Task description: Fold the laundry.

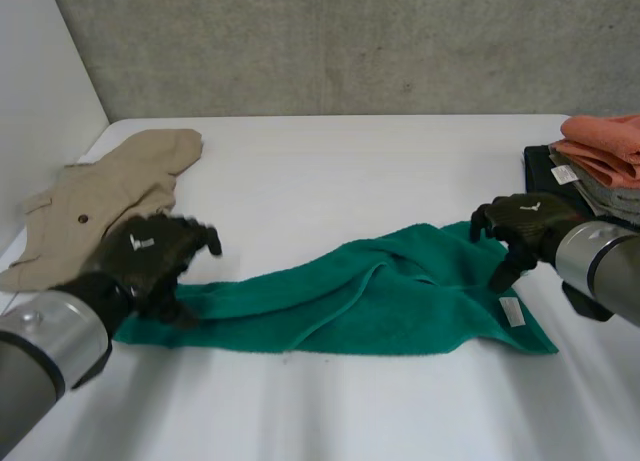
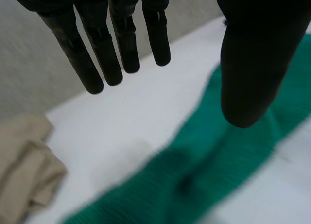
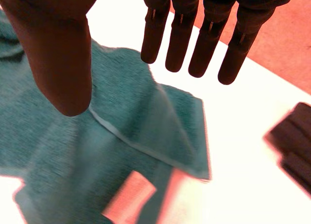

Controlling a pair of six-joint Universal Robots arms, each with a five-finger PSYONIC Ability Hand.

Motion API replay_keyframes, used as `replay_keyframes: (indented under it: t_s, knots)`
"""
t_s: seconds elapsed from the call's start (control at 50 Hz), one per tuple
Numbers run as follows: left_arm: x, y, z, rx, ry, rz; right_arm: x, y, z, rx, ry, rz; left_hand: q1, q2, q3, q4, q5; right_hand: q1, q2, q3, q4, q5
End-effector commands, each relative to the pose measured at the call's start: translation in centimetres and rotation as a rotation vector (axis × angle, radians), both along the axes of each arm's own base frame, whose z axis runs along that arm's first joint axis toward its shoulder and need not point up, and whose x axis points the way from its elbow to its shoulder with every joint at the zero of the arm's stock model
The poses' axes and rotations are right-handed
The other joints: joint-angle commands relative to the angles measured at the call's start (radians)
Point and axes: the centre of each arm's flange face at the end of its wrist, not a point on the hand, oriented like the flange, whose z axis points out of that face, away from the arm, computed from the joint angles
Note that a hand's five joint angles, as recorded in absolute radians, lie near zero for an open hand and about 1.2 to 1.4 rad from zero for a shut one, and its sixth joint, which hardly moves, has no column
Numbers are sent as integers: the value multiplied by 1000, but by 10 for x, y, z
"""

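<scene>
Green towel (image 1: 370, 301) lies rumpled along the near side of the white table (image 1: 330, 171), stretched from left to right. We see the left hand (image 1: 150, 253) over its left end, fingers straight and apart from the thumb, grasping nothing. The right hand (image 1: 522, 221) hangs over the right end by the white label (image 1: 511, 311), likewise released. A beige garment (image 1: 100, 196) lies far left and folded cloths (image 1: 600, 161) are stacked far right.

Green towel (image 1: 370, 296) lies rumpled and unfolded, stretched sideways across the near part of the table (image 1: 350, 171), white label (image 1: 511, 312) near its right end; beige garment (image 1: 100, 196) spread loosely at far left; folded stack (image 1: 590, 186) at right edge, orange cloth (image 1: 605, 146) on top
</scene>
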Motion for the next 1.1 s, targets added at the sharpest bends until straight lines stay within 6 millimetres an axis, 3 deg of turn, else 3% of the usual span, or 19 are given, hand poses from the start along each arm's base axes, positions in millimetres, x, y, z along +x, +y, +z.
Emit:
replay_keyframes:
  t_s: [0.02, 0.14, 0.28, 0.42, 0.5, 0.52, 0.58, 0.66, 0.76, 0.96, 1.0, 1.02, 1.1]
  knots:
    - [8, 19, -21, 209, -58, 6, 0, -17, -9, -45, 152, 106, 41, 20, 17, 26, 28, 40, 51, 49, 48, 79]
    - [16, -3, -40, 245, -79, 75, 5, -34, -32, -71, 191, 163, 38, 17, 14, 23, 25, 29, 39, 38, 37, 67]
    - [18, -51, -63, 146, -99, 123, 11, -57, -58, -176, 244, 230, -24, -45, -47, -39, -37, 5, 16, 14, 13, 43]
    - [14, -77, -75, 76, -134, 140, 17, -68, -82, -154, 239, 241, -24, -45, -47, -39, -37, 2, 13, 11, 10, 40]
    - [12, -84, -81, 61, -166, 143, 18, -75, -91, -139, 225, 235, -24, -45, -47, -39, -37, 93, 104, 102, 101, 131]
    - [10, -87, -82, 51, -174, 137, 18, -78, -94, -134, 218, 230, -24, -45, -47, -39, -37, 209, 220, 218, 218, 248]
    - [5, -91, -83, 24, -180, 126, 17, -82, -93, -143, 204, 221, 3, -18, -21, -12, -10, 802, 813, 811, 810, 840]
    - [-2, -93, -86, -4, -183, 99, 12, -87, -72, -201, 130, 168, 214, 193, 190, 199, 201, 804, 815, 813, 812, 842]
    - [-7, -94, -91, -11, -181, 76, 2, -83, -46, -242, 64, 119, 261, 240, 238, 246, 248, 804, 815, 813, 812, 842]
    - [-10, -93, -94, -6, -192, 42, -4, -66, -52, -183, 84, 142, 279, 258, 255, 264, 265, 804, 815, 813, 812, 842]
    - [-9, -93, -91, -11, -190, 44, -4, -65, -53, -179, 92, 146, 492, 471, 468, 477, 479, 804, 815, 813, 812, 842]
    - [-7, -93, -88, -15, -190, 53, -4, -64, -53, -176, 97, 146, 882, 861, 859, 867, 869, 804, 815, 813, 812, 842]
    - [-5, -98, -67, -90, -168, 83, -3, -66, -42, -210, 108, 143, 886, 865, 863, 871, 873, 804, 815, 813, 812, 842]
